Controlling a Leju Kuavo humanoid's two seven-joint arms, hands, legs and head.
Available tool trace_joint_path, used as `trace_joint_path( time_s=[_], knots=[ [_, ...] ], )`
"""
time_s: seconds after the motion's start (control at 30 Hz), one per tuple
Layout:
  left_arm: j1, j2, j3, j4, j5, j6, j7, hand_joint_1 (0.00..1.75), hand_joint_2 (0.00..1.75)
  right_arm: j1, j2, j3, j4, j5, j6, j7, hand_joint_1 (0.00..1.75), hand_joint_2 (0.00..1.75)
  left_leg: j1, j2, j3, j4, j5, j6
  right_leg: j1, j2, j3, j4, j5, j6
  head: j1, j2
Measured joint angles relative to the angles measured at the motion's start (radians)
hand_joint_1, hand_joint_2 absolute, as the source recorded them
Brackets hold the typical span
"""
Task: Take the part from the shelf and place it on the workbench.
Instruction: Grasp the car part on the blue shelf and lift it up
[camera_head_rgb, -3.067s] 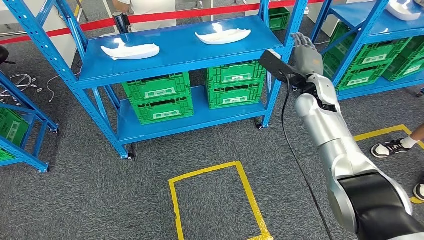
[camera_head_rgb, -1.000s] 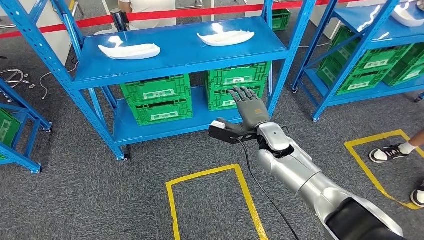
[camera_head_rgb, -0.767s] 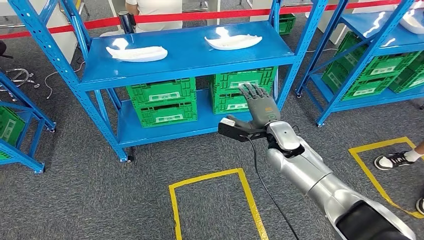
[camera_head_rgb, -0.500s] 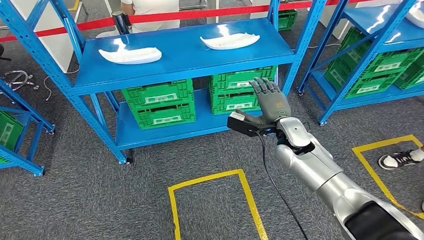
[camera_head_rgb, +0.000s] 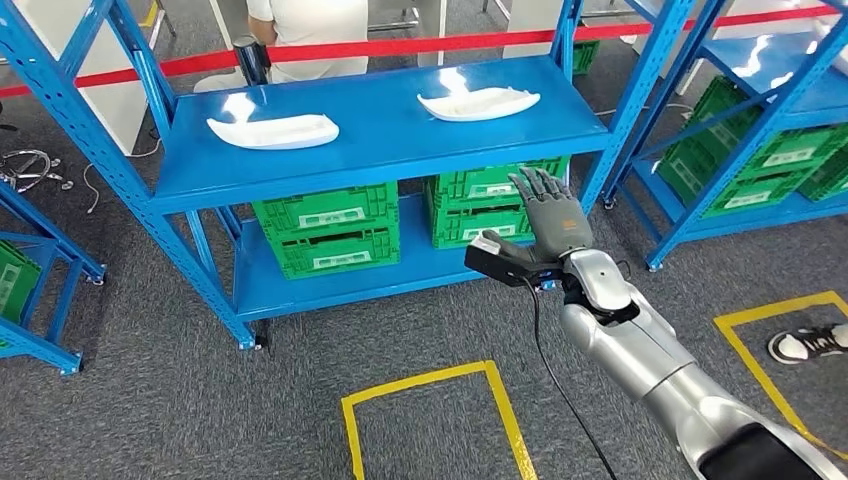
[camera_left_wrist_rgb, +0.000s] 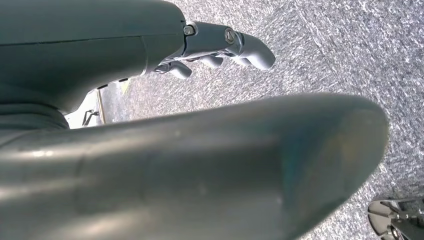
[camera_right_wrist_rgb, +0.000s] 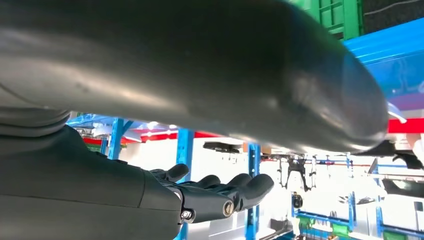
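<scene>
Two white moulded parts lie on the blue shelf's top board (camera_head_rgb: 385, 140): one part at the left (camera_head_rgb: 272, 131), the other at the right (camera_head_rgb: 478, 103). My right hand (camera_head_rgb: 549, 216) is raised in front of the lower green crates, below the right part, fingers spread and holding nothing. The right wrist view shows that hand (camera_right_wrist_rgb: 150, 200) with straight fingers (camera_right_wrist_rgb: 235, 190) before the blue uprights. My left hand (camera_left_wrist_rgb: 125, 55) hangs over grey carpet, its fingers (camera_left_wrist_rgb: 220, 42) loosely extended and empty.
Green crates (camera_head_rgb: 326, 232) fill the lower shelf. A yellow tape rectangle (camera_head_rgb: 430, 420) marks the carpet in front. A person in white (camera_head_rgb: 305, 20) sits behind red barrier tape (camera_head_rgb: 420, 45). A second blue shelf (camera_head_rgb: 760, 110) stands at the right, a shoe (camera_head_rgb: 808, 343) near it.
My right arm has swung from high at the shelf's right post down to the front of the lower crates. The camera has shifted, bringing the shelf closer. The hand stays empty.
</scene>
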Motion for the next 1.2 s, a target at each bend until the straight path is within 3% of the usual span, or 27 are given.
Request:
trace_joint_path(
  time_s=[0.07, 0.13, 0.17, 0.2, 0.23, 0.3, 0.37, 0.5, 0.57, 0.63, 0.7, 0.73, 0.77, 0.83, 0.87, 0.9, 1.0, 1.07, 1.13, 1.2],
  knots=[
    [0.003, 0.000, 0.000, 0.000, -0.003, 0.000, -0.003, 0.00, 0.00, 0.016, -0.003, -0.017, -0.002, 0.005, -0.004, 0.000, 0.00, 0.00, 0.000, -0.003, 0.018, -0.002, -0.014, 0.013, 0.002, -0.002, -0.066, 0.114, -0.022, 0.004, 0.004, 0.000],
    [0.004, 0.000, 0.000, 0.000, -0.008, 0.000, -0.003, 0.00, 0.00, 0.045, -0.004, -0.038, -0.004, 0.016, -0.009, 0.002, 0.00, 0.00, -0.002, -0.008, 0.034, -0.002, -0.030, 0.018, 0.003, -0.001, -0.149, 0.208, -0.068, 0.006, 0.005, 0.000],
    [0.005, 0.000, 0.000, 0.000, -0.009, -0.001, -0.002, 0.00, 0.00, 0.063, -0.004, -0.050, -0.006, 0.022, -0.012, 0.001, 0.00, 0.00, -0.004, -0.011, 0.044, -0.002, -0.039, 0.019, 0.004, -0.001, -0.180, 0.226, -0.082, 0.005, 0.005, 0.000],
    [0.006, 0.000, 0.000, 0.001, -0.011, -0.001, -0.002, 0.00, 0.00, 0.080, -0.004, -0.061, -0.009, 0.028, -0.014, 0.001, 0.00, 0.00, -0.006, -0.014, 0.056, -0.002, -0.049, 0.018, 0.005, -0.001, -0.197, 0.215, -0.077, 0.002, 0.005, 0.000],
    [0.007, 0.000, 0.000, 0.001, -0.013, -0.001, -0.002, 0.00, 0.00, 0.093, -0.004, -0.070, -0.013, 0.033, -0.016, 0.000, 0.00, 0.00, -0.008, -0.015, 0.069, -0.002, -0.059, 0.018, 0.007, -0.001, -0.199, 0.173, -0.048, -0.004, 0.006, 0.000],
    [0.008, -0.001, 0.000, 0.001, -0.014, -0.001, -0.001, 0.00, 0.00, 0.108, -0.004, -0.090, -0.020, 0.042, -0.017, 0.000, 0.00, 0.00, -0.013, -0.015, 0.095, -0.001, -0.080, 0.015, 0.016, -0.001, -0.178, 0.048, 0.058, -0.021, 0.005, 0.000],
    [0.005, -0.003, 0.001, 0.001, -0.015, -0.001, -0.002, 0.00, 0.00, 0.115, -0.004, -0.108, -0.025, 0.049, -0.015, 0.001, 0.00, 0.00, -0.015, -0.016, 0.107, -0.003, -0.098, 0.007, 0.026, 0.003, -0.159, -0.027, 0.110, -0.035, 0.004, 0.000],
    [0.007, -0.002, 0.002, 0.000, -0.014, 0.002, -0.004, 0.00, 0.00, 0.126, -0.004, -0.139, -0.043, 0.062, -0.007, 0.002, 0.00, 0.00, -0.018, -0.012, 0.118, 0.034, -0.103, -0.015, 0.021, 0.006, -0.119, -0.049, 0.106, -0.054, 0.003, 0.000],
    [0.005, -0.003, 0.002, 0.000, -0.014, 0.003, -0.008, 0.00, 0.00, 0.130, -0.004, -0.155, -0.053, 0.064, -0.004, 0.001, 0.00, 0.00, -0.015, -0.006, 0.069, 0.123, -0.113, -0.024, 0.015, 0.005, -0.094, -0.053, 0.096, -0.061, 0.000, 0.000],
    [0.005, -0.004, 0.002, -0.001, -0.013, 0.003, -0.011, 0.00, 0.00, 0.142, -0.004, -0.172, -0.063, 0.065, -0.002, -0.002, 0.00, 0.00, -0.010, -0.002, -0.012, 0.231, -0.157, -0.034, 0.013, 0.004, -0.075, -0.053, 0.078, -0.062, -0.002, 0.000],
    [0.009, -0.003, 0.002, 0.000, -0.013, 0.003, -0.010, 0.00, 0.00, 0.160, -0.004, -0.187, -0.071, 0.067, -0.001, -0.003, 0.00, 0.00, -0.007, 0.000, -0.066, 0.260, -0.198, -0.039, 0.011, 0.005, -0.050, -0.053, 0.055, -0.061, -0.002, 0.000],
    [0.012, -0.002, 0.002, 0.000, -0.013, 0.003, -0.009, 0.00, 0.00, 0.167, -0.004, -0.195, -0.074, 0.067, -0.001, -0.003, 0.00, 0.00, -0.006, 0.001, -0.073, 0.231, -0.192, -0.040, 0.010, 0.005, -0.035, -0.053, 0.043, -0.059, -0.003, 0.000],
    [0.015, -0.001, 0.002, 0.001, -0.013, 0.003, -0.009, 0.00, 0.00, 0.173, -0.004, -0.201, -0.078, 0.068, -0.001, -0.003, 0.00, 0.00, -0.006, 0.001, -0.069, 0.180, -0.157, -0.040, 0.009, 0.006, -0.020, -0.053, 0.031, -0.057, -0.003, 0.000],
    [0.018, 0.000, 0.003, 0.002, -0.014, 0.003, -0.009, 0.00, 0.00, 0.178, -0.004, -0.214, -0.084, 0.068, 0.000, -0.003, 0.00, 0.00, -0.005, 0.004, -0.055, 0.063, -0.040, -0.034, 0.009, 0.007, 0.000, -0.052, 0.008, -0.047, -0.005, 0.000],
    [0.018, 0.000, 0.003, 0.003, -0.014, 0.002, -0.009, 0.00, 0.00, 0.179, -0.005, -0.219, -0.087, 0.068, 0.000, -0.004, 0.00, 0.00, -0.006, 0.005, -0.049, 0.026, 0.003, -0.029, 0.010, 0.008, 0.006, -0.054, -0.002, -0.040, -0.006, 0.000],
    [0.018, 0.000, 0.003, 0.003, -0.014, 0.002, -0.008, 0.00, 0.00, 0.180, -0.006, -0.225, -0.091, 0.068, 0.000, -0.004, 0.00, 0.00, -0.007, 0.004, -0.046, 0.006, 0.027, -0.022, 0.011, 0.009, 0.011, -0.054, -0.007, -0.033, -0.007, 0.000],
    [0.017, -0.001, 0.007, 0.002, -0.013, 0.002, -0.006, 0.00, 0.00, 0.181, -0.010, -0.241, -0.105, 0.069, 0.000, -0.005, 0.00, 0.00, -0.006, 0.002, -0.024, -0.003, 0.020, -0.001, 0.012, 0.008, 0.006, -0.022, 0.003, -0.017, -0.006, 0.000],
    [0.016, -0.001, 0.011, 0.001, -0.013, 0.003, -0.008, 0.00, 0.00, 0.178, -0.012, -0.249, -0.108, 0.070, 0.001, -0.006, 0.00, 0.00, -0.003, 0.000, -0.007, -0.005, 0.008, 0.009, 0.010, 0.005, -0.055, 0.076, 0.002, -0.010, -0.004, 0.000],
    [0.015, -0.001, 0.014, 0.001, -0.013, 0.003, -0.009, 0.00, 0.00, 0.179, -0.012, -0.253, -0.108, 0.070, 0.001, -0.008, 0.00, 0.00, -0.004, -0.001, 0.010, -0.005, -0.009, 0.014, 0.010, 0.004, -0.146, 0.195, -0.046, -0.004, -0.003, 0.000],
    [0.015, -0.001, 0.016, 0.001, -0.013, 0.003, -0.009, 0.00, 0.00, 0.183, -0.013, -0.254, -0.108, 0.070, 0.001, -0.009, 0.00, 0.00, -0.005, -0.002, 0.032, -0.005, -0.029, 0.015, 0.010, 0.004, -0.205, 0.237, -0.092, -0.004, -0.003, 0.000]
  ],
)
